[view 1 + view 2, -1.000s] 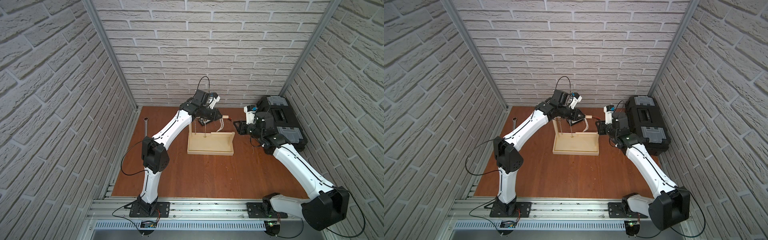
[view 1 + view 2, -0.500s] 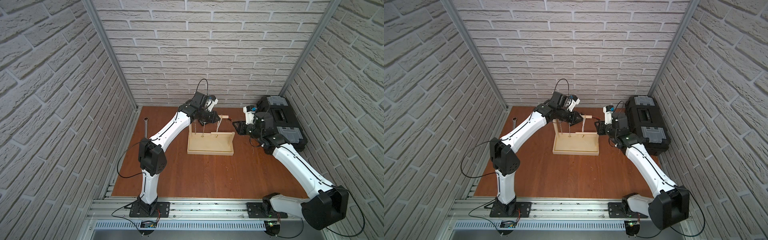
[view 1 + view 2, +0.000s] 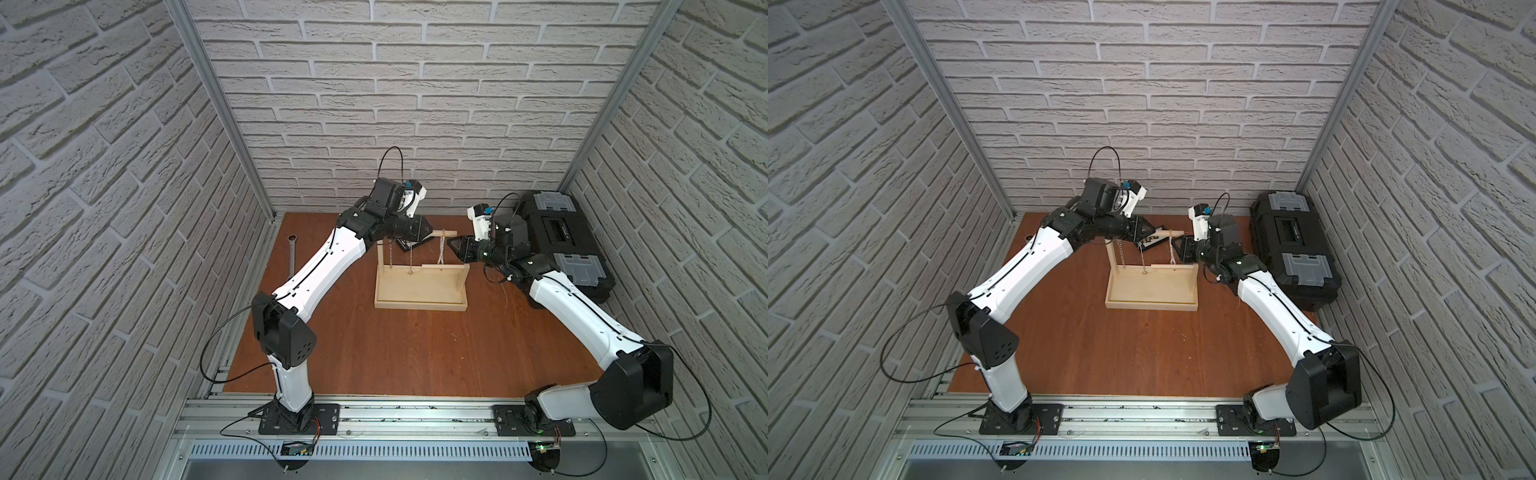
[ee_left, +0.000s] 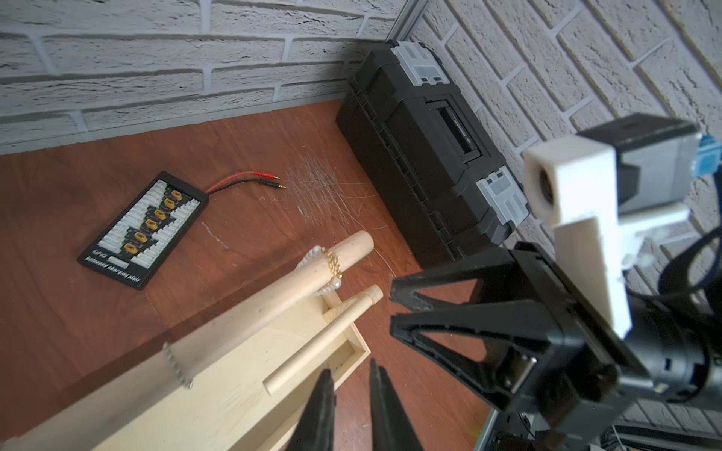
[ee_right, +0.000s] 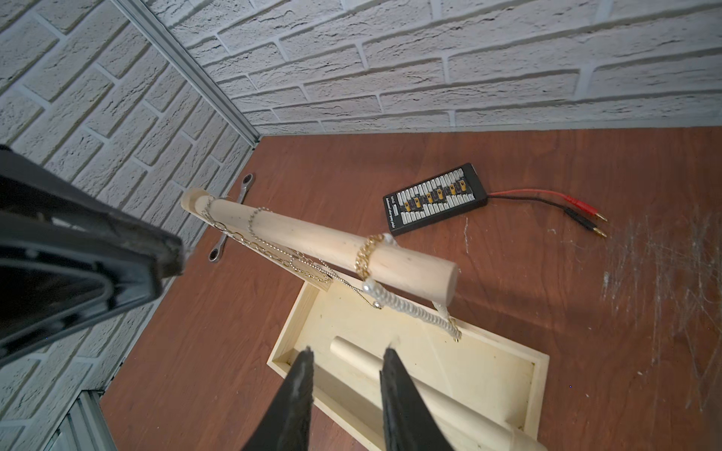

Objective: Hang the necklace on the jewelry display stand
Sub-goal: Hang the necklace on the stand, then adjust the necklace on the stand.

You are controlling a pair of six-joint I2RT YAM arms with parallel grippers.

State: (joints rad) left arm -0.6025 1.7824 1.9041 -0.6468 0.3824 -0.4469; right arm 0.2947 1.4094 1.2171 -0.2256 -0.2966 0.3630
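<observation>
Left arm [image 3: 320, 266] and right arm [image 3: 573, 303] both reach far forward, elbows bowed outward, wrists turned in toward each other. Left gripper [image 4: 349, 367]: jaws slightly apart, holding nothing. Right gripper [image 5: 349, 348]: jaws parted wider, holding nothing. Tips near, not touching.

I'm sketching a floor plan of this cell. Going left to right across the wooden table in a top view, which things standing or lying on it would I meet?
wrench → jewelry display stand → black toolbox
</observation>
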